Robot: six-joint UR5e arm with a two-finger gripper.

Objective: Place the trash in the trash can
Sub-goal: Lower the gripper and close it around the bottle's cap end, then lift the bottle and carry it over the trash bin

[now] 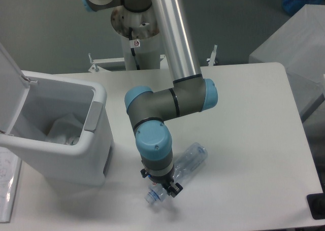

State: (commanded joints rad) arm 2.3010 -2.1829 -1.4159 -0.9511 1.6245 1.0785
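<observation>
A clear plastic bottle (190,160) lies slanted near the table's front edge, its blue-capped neck end (152,196) pointing to the front left. My gripper (165,189) points straight down over the neck end. Its dark fingers close around the bottle there, though the wrist hides most of them. The white trash can (99,96) stands to the left with its lid (10,89) swung open and its grey latch (92,117) facing the arm. Something pale and crumpled (63,130) lies inside it. About a hand's width separates the bottle from the can's side.
A flat sheet or tray (7,190) lies at the front left corner beside the can. A black object (317,206) sits at the front right edge. The arm's base column (137,43) rises behind the table. A grey covered block (299,43) stands off to the right.
</observation>
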